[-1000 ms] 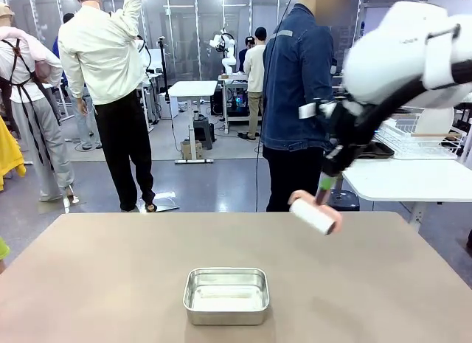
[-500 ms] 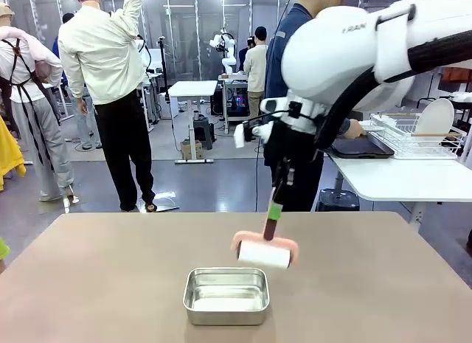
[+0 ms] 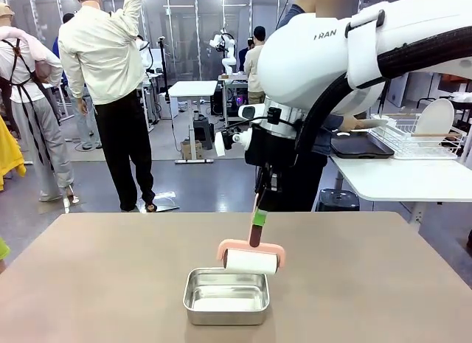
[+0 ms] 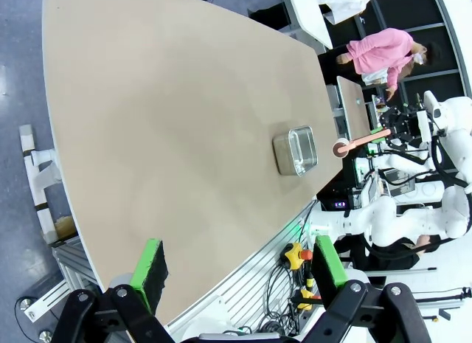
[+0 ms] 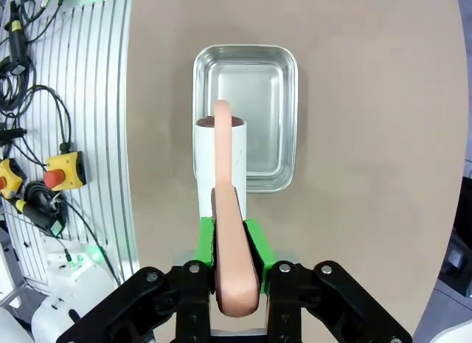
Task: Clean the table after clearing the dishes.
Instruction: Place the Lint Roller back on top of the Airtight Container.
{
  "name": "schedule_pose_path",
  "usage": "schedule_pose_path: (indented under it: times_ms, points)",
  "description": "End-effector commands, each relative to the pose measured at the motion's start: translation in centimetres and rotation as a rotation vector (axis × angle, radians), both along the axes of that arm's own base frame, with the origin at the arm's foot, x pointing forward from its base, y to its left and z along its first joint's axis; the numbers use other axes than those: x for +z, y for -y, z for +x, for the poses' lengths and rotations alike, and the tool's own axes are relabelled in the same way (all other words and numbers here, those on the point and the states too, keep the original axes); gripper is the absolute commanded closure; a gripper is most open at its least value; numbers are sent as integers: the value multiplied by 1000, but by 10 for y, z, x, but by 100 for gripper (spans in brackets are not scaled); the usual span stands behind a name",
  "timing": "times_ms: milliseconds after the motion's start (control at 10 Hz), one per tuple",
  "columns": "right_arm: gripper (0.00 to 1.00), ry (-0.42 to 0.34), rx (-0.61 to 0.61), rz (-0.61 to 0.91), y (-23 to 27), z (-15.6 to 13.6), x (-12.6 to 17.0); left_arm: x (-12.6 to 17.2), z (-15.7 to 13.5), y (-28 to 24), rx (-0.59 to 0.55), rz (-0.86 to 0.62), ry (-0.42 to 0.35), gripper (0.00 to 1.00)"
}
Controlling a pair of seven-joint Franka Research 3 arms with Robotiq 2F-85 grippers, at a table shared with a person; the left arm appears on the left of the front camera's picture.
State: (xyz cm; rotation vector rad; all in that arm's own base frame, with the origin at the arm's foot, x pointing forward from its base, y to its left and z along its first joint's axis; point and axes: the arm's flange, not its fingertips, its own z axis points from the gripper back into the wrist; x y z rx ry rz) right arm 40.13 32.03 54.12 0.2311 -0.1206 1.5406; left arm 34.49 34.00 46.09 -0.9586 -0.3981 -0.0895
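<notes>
Right gripper (image 5: 228, 243) pinches the lint roller (image 3: 251, 261) by its handle, roll hanging just above the steel pan (image 3: 226, 295); left gripper (image 4: 240, 265) spread, idle; the table (image 3: 96, 276) lies bare – the roller should descend into the pan and be let go.

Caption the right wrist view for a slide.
Right gripper shut on a pink-handled lint roller, its white roll above the steel pan on the table.
</notes>
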Motion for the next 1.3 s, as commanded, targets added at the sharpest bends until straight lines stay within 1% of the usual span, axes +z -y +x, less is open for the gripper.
schedule_pose_path:
  times_ms: [0, 100, 200, 300, 500, 700, 900, 1000, 1200]
  points:
    - [78, 2, -2, 1, 5, -7, 2, 4, -3, 0, 14, 5, -8, 0]
    - [78, 0, 0, 0, 0, 0, 0, 4, -3, 0, 14, 5, -8, 0]
    - [78, -8, 24, -77, -14, 7, -1, 4, -3, 0, 14, 5, -8, 0]
    - [78, -33, 28, -140, -35, 16, -8, 4, -3, 0, 14, 5, -8, 0]
    - [78, -50, -50, -197, -58, 35, -25, 4, -3, 0, 14, 5, -8, 0]
    - [78, -80, -77, -192, -72, 45, -36, 4, -3, 0, 14, 5, -8, 0]
    - [78, -90, -82, -187, -84, 53, -45, 4, -3, 0, 14, 5, -8, 0]
    - [78, -86, -121, -198, -89, 59, -51, 4, -3, 0, 14, 5, -8, 0]
    - [78, -95, -98, -185, -107, 67, -68, 4, -3, 0, 14, 5, -8, 0]
